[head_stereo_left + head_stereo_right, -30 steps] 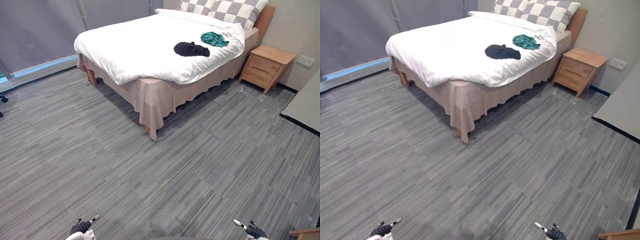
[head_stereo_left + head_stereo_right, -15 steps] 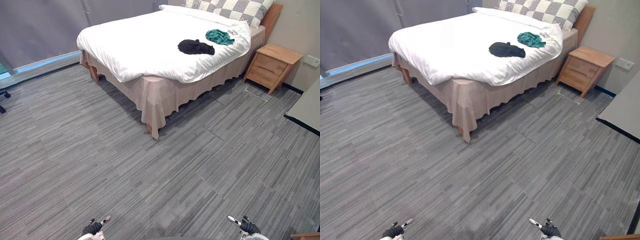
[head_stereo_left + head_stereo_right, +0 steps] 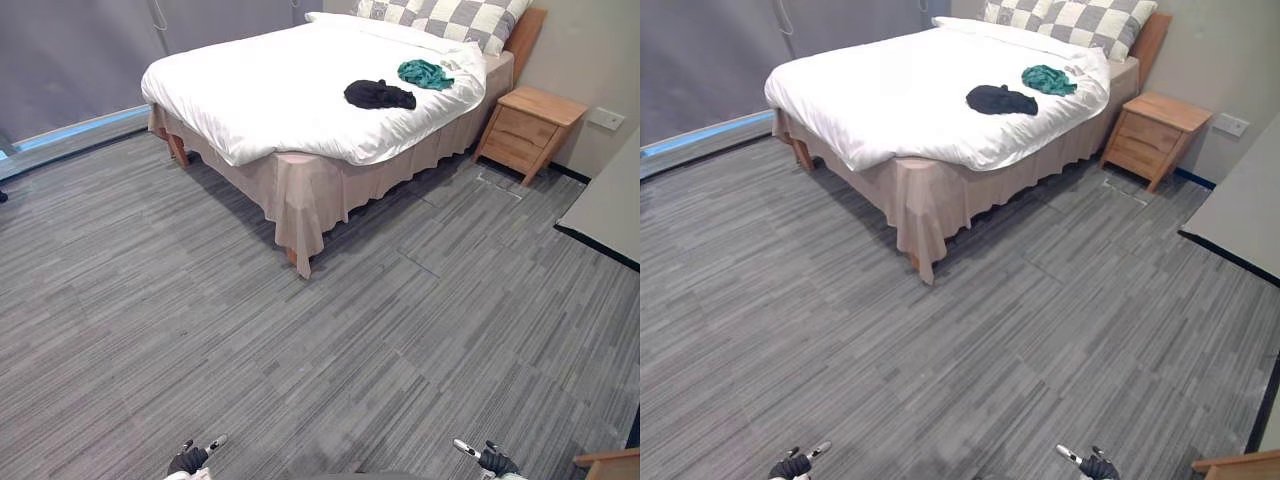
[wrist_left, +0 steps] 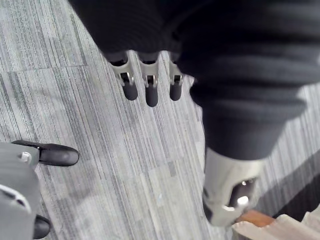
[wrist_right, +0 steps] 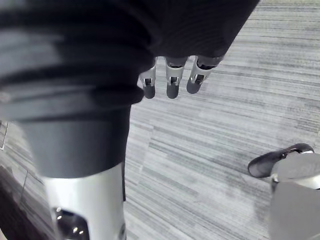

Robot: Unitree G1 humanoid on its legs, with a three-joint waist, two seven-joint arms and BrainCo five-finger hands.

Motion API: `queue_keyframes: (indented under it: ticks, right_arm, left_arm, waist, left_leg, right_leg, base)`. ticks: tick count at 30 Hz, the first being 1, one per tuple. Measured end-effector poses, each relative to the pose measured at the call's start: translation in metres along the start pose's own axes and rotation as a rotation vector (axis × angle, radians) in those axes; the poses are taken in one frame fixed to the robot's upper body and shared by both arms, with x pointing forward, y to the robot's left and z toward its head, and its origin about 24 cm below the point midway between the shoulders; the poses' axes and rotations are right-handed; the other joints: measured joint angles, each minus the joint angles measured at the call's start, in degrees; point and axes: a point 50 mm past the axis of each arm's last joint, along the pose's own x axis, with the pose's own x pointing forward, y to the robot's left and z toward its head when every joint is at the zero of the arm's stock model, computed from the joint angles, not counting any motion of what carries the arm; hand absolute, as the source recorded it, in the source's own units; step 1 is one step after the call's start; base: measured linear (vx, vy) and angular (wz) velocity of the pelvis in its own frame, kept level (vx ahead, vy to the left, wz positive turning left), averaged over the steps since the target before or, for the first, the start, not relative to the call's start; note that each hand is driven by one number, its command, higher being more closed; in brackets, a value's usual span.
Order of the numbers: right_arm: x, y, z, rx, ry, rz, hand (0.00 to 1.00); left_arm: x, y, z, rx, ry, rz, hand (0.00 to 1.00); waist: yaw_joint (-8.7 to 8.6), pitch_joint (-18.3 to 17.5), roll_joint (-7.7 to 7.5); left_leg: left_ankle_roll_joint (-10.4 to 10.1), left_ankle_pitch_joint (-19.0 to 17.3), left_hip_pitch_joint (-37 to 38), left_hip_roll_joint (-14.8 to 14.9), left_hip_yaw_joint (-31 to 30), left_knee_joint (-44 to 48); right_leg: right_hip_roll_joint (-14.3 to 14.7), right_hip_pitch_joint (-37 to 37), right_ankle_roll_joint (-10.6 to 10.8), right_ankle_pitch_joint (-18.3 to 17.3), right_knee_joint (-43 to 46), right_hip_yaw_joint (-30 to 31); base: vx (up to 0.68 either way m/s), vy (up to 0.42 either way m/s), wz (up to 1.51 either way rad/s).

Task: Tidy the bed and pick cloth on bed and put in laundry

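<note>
At the lower left the left hand [image 3: 190, 461] hangs over the grey floor [image 3: 300, 360], its fingers [image 4: 150, 92] straight and loose with nothing in them. Ahead and well apart from it stands the bed [image 3: 260, 90], one skirted corner turned toward the robot, its white cover fairly smooth. The clothes to collect lie on the far right part of that cover, toward the pillows [image 3: 450, 15]. One is a bunched black cloth [image 3: 378, 95], its longer side running roughly across the view. Just beyond it to the right — near it but apart, as far as I can tell — lies a green cloth [image 3: 425, 73]. A wooden nightstand [image 3: 530, 125] stands beside that side of the bed. At the lower right the right hand [image 3: 490, 462] hangs the same way, fingers [image 5: 171, 85] straight and empty. Both cloths lie ahead and right of centre, so I judge the right hand the nearer — though neither could reach before the robot walks up along the bed's right side.
</note>
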Motion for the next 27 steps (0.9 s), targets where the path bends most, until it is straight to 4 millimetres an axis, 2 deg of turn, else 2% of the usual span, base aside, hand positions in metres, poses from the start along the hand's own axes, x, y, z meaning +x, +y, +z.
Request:
queue_keyframes:
  ticks: [1, 2, 3, 4, 5, 6, 7, 8, 10, 11, 12, 13, 14, 15, 16, 17, 18, 20, 21, 22, 23, 24, 25, 26, 27]
  right_arm:
    - [-0.001, 0.001, -0.005, 0.005, 0.015, 0.002, 0.0]
    - [-0.004, 0.001, -0.017, 0.026, 0.044, 0.008, 0.0]
    - [-0.005, 0.002, -0.019, 0.036, 0.043, 0.009, 0.0]
    - [-0.006, 0.002, -0.019, 0.049, 0.034, 0.012, 0.0]
    - [-0.007, 0.002, -0.019, 0.053, 0.028, 0.012, 0.0]
    - [-0.007, 0.001, -0.021, 0.055, 0.029, 0.011, 0.0]
    - [-0.009, 0.001, -0.026, 0.06, 0.034, 0.009, 0.0]
    - [-0.009, 0.0, -0.025, 0.065, 0.027, 0.002, 0.0]
    - [-0.01, -0.001, -0.025, 0.06, 0.019, 0.001, 0.0]
    - [-0.01, -0.002, -0.022, 0.064, 0.015, -0.003, 0.0]
    - [-0.01, -0.004, -0.022, 0.051, 0.013, -0.009, 0.0]
    - [-0.01, -0.006, -0.021, 0.051, 0.008, -0.015, 0.0]
    - [-0.011, -0.007, -0.022, 0.047, 0.007, -0.017, 0.0]
    - [-0.011, -0.007, -0.022, 0.02, 0.007, -0.017, 0.0]
    - [-0.009, -0.007, -0.018, -0.021, 0.005, -0.012, 0.0]
    - [-0.008, -0.008, -0.013, -0.05, -0.002, -0.012, 0.0]
    - [-0.006, -0.002, -0.012, -0.087, -0.006, 0.006, 0.0]
    - [-0.004, 0.007, 0.001, -0.132, -0.061, 0.037, 0.0]
    - [-0.001, 0.014, 0.01, -0.133, -0.09, 0.049, 0.0]
    - [0.0, 0.019, 0.02, -0.134, -0.119, 0.06, 0.0]
    - [0.0, 0.02, 0.024, -0.135, -0.137, 0.061, 0.0]
    - [0.0, 0.025, 0.034, -0.15, -0.176, 0.069, 0.0]
    - [0.0, 0.029, 0.039, -0.151, -0.195, 0.082, 0.0]
    - [0.0, 0.03, 0.039, -0.144, -0.195, 0.084, 0.0]
    - [0.001, 0.031, 0.035, -0.137, -0.174, 0.086, 0.0]
  left_arm:
    - [0.0, -0.001, 0.001, -0.001, -0.006, -0.006, 0.0]
    - [0.001, -0.003, 0.01, -0.018, -0.043, -0.02, 0.0]
    - [0.001, -0.004, 0.013, -0.026, -0.055, -0.022, 0.0]
    - [0.002, -0.011, 0.018, -0.05, -0.075, -0.034, 0.0]
    - [0.003, -0.014, 0.021, -0.082, -0.091, -0.032, 0.0]
    - [0.002, -0.014, 0.022, -0.093, -0.1, -0.029, 0.0]
    - [0.002, -0.011, 0.022, -0.122, -0.104, -0.014, 0.0]
    - [0.002, -0.016, 0.017, -0.141, -0.092, -0.02, 0.0]
    - [0.001, -0.022, 0.014, -0.14, -0.086, -0.036, 0.0]
    - [0.0, -0.028, 0.012, -0.146, -0.082, -0.056, 0.0]
    - [-0.001, -0.03, 0.008, -0.153, -0.072, -0.065, 0.0]
    - [-0.002, -0.032, 0.003, -0.155, -0.064, -0.072, 0.0]
    - [-0.003, -0.034, 0.002, -0.155, -0.063, -0.078, 0.0]
    - [-0.003, -0.036, 0.0, -0.154, -0.064, -0.092, 0.0]
    - [-0.005, -0.034, -0.005, -0.149, -0.061, -0.089, 0.0]
    - [-0.006, -0.032, -0.007, -0.145, -0.06, -0.087, 0.0]
    - [-0.008, -0.03, -0.009, -0.124, -0.066, -0.089, 0.0]
    - [-0.011, -0.034, -0.013, -0.091, -0.073, -0.116, 0.0]
    - [-0.011, -0.037, -0.011, -0.121, -0.093, -0.122, 0.0]
    - [-0.011, -0.038, -0.008, -0.134, -0.108, -0.121, 0.0]
    - [-0.011, -0.038, -0.007, -0.137, -0.111, -0.121, 0.0]
    - [-0.011, -0.039, -0.007, -0.148, -0.112, -0.118, 0.0]
    - [-0.011, -0.039, -0.008, -0.147, -0.103, -0.116, 0.0]
    - [-0.01, -0.039, -0.007, -0.146, -0.101, -0.116, 0.0]
    - [-0.01, -0.035, -0.006, -0.148, -0.099, -0.107, 0.0]
  waist:
    - [-0.16, 0.1, 0.07]
    - [-0.48, 0.1, 0.1]
    - [-0.44, 0.1, 0.08]
    - [-0.47, 0.3, 0.37]
    - [-0.45, 0.6, 0.49]
    - [-0.32, 0.7, 0.33]
    - [0.01, 0.9, -0.15]
    - [-0.24, 1.1, 1.13]
    - [-0.52, 0.6, 1.64]
    - [-0.51, 0.2, 1.4]
    - [-0.52, -0.5, 2.13]
    - [-0.66, -1.1, 3.04]
    - [-0.85, -1.0, 3.04]
    - [-0.82, -0.9, 4.0]
    - [-0.83, -0.4, 4.43]
    - [-0.81, -0.3, 4.34]
    - [-0.52, 0.1, 3.62]
    - [0.57, 0.5, 2.49]
    - [1.94, 0.8, 2.22]
    - [2.69, 1.1, 1.93]
    - [2.71, 1.2, 1.84]
    - [2.82, 1.2, 1.84]
    - [2.59, 1.1, 1.95]
    - [2.51, 1.0, 1.93]
    - [2.82, 0.5, 0.54]
  left_leg:
    - [-0.4, -0.6, 0.0, 0.8, -0.3, 0.7]
    - [-1.9, -2.1, -0.2, 3.2, -1.0, 2.0]
    - [-2.5, -2.5, -0.2, 3.9, -1.0, 2.3]
    - [-4.5, -4.0, -0.3, 6.5, -1.0, 3.7]
    - [-6.4, -5.7, 0.4, 8.7, -0.9, 5.2]
    - [-7.4, -6.6, 0.8, 9.5, -0.7, 5.8]
    - [-9.3, -8.3, 2.6, 10.9, 0.1, 6.7]
    - [-8.3, -9.7, 4.9, 13.6, 1.1, 6.8]
    - [-6.3, -8.7, 5.8, 14.6, 1.5, 7.7]
    - [-5.5, -5.8, 4.9, 15.8, 2.0, 11.6]
    - [-4.5, -3.8, 3.5, 16.8, 1.8, 14.7]
    - [-3.2, 0.3, 0.9, 18.6, 1.1, 20.3]
    - [-2.4, 3.1, -1.2, 19.6, -0.3, 24.4]
    - [-2.8, 8.2, -6.2, 20.8, -3.8, 34.6]
    - [-5.2, 6.1, -11.1, 20.0, -7.0, 45.2]
    - [-5.9, 4.9, -12.9, 19.3, -7.6, 48.4]
    - [-6.7, 1.5, -16.5, 16.9, -7.6, 52.0]
    - [-6.0, -2.2, -23.5, 12.3, -4.9, 47.6]
    - [-5.2, -2.8, -26.1, 11.3, -0.3, 40.6]
    - [-4.2, -1.9, -27.6, 10.3, 5.2, 32.2]
    - [-3.6, -0.7, -27.8, 9.8, 7.8, 28.0]
    - [-1.8, 3.4, -28.5, 8.8, 14.5, 18.9]
    - [-0.1, 5.8, -28.4, 8.3, 19.9, 13.4]
    - [1.2, 6.4, -28.4, 8.0, 21.4, 11.8]
    - [7.3, 9.7, -28.5, 6.6, 21.2, 12.5]
  right_leg:
    - [0.0, 0.0, 0.0, 0.0, -1.7, -0.4]
    - [0.3, -0.4, -0.4, 1.3, -8.8, -0.7]
    - [0.3, -0.9, -0.6, 2.3, -11.6, -0.6]
    - [0.4, -1.7, -1.5, 6.0, -19.0, -0.3]
    - [0.4, -1.9, -1.5, 9.5, -24.3, 0.2]
    - [0.3, -1.6, -1.0, 11.1, -26.7, 0.6]
    - [-0.5, -0.5, 0.5, 15.5, -28.4, -0.2]
    - [0.6, -1.4, -1.3, 15.3, -22.2, -2.3]
    - [0.9, -4.4, -3.5, 8.4, -13.1, -3.2]
    - [1.0, -5.0, -5.0, 4.5, -8.9, -3.5]
    - [1.5, -4.8, -5.7, 2.8, -8.2, -3.9]
    - [2.5, -3.3, -6.3, 0.8, -8.8, -4.5]
    - [3.2, -2.0, -6.5, 0.1, -9.7, -4.8]
    - [4.8, 1.3, -7.7, -0.7, -12.7, -4.9]
    - [6.4, 6.1, -8.7, -0.5, -16.5, -4.7]
    - [6.9, 8.3, -9.3, -0.1, -18.3, -4.7]
    - [7.6, 13.4, -10.6, 0.3, -22.6, -4.6]
    - [8.2, 19.1, -11.1, 0.4, -27.9, -4.0]
    - [8.2, 21.1, -10.9, 0.5, -29.5, -3.3]
    - [8.0, 23.7, -10.4, 0.2, -30.9, -2.9]
    - [7.9, 24.7, -9.7, -0.2, -31.7, -3.0]
    - [7.5, 27.6, -8.2, -2.3, -32.9, -3.7]
    - [7.6, 30.2, -7.5, -4.8, -33.3, -3.6]
    - [7.6, 31.3, -7.2, -6.0, -33.2, -3.6]
    - [6.4, 32.4, -6.4, -7.9, -32.3, -3.3]
  base:
    - [0.15, -0.112, 0.18]
    - [0.17, -0.14, 0.16]
    - [0.27, -0.219, 0.11]
    - [0.35, -0.255, -0.05]
    - [0.4, -0.284, -0.08]
    - [0.44, -0.339, -0.15]
    - [0.47, -0.385, -0.15]
    - [0.46, -0.389, -0.04]
    - [0.44, -0.358, 0.08]
    - [0.51, -0.436, -0.01]
    - [0.53, -0.444, -0.01]
    - [0.45, -0.347, 0.07]
    - [0.47, -0.306, 0.14]
    - [0.39, -0.224, 0.11]
    - [0.39, -0.207, 0.05]
    - [0.49, -0.188, -0.02]
    - [0.58, -0.191, -0.01]
    - [0.52, -0.132, -0.25]
    - [0.48, -0.056, -0.62]
    - [0.5, -0.043, -0.58]
    - [0.63, 0.018, -0.42]
    - [0.52, 0.062, -0.3]
    - [0.53, 0.109, -0.24]
    - [0.47, 0.165, -0.14]
    - [0.77, 0.207, 0.11]
